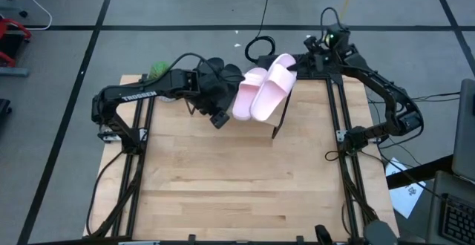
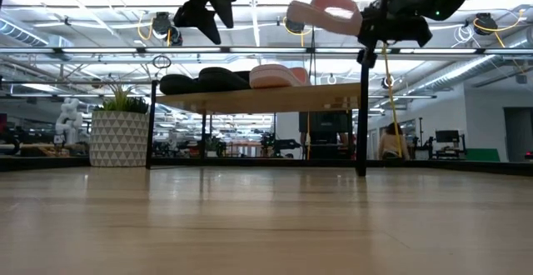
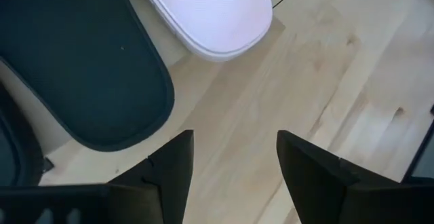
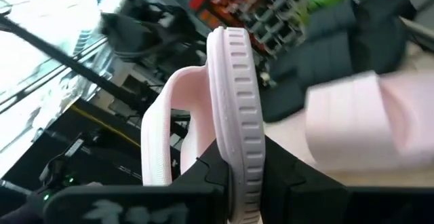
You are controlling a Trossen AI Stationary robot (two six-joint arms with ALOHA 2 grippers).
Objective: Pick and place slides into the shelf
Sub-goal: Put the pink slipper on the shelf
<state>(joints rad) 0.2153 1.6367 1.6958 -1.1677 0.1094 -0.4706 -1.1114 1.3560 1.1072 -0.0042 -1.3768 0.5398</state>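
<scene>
Left gripper [image 3: 234,176] hung above the shelf [image 2: 275,98], fingers spread wide with nothing between them; only bare wood showed in the gap. Just beyond the fingertips lay the rounded end of a black slide [image 3: 88,68], and next to it, a little farther out, the end of a pale pink slide [image 3: 210,13]. Neither touched the fingers. Judged: this arm had nothing in hand and its spread fingers suit a release onto the board.

Right gripper [image 4: 237,183] was clamped tight on the second pink slide [image 4: 230,115], the fingers pinching the ribbed sole edge from both sides. The slide stood on edge between them, strap bulging off to one side of the grip. From the low view it rode in the air above the shelf's end [image 2: 329,12], clear of the board. An edge grip likely because the sole rim is the one thin, firm part the narrow fingers can span.

Shelf count from the low view: two black slides [image 2: 204,81] side by side, then one pink, all lying flat on the slanted board, touching or nearly so. From above, the carried pink slide [image 1: 276,89] overlapped the resting pink one [image 1: 247,95], so the open spot beside it is hard to see.

Slides: matte black pair, pale pink pair, wide single strap, smooth footbed, ridged sole rim. Light foam by the look; should tolerate the pinch. Judged: three of four placed, last one about to go down beside its mate.
</scene>
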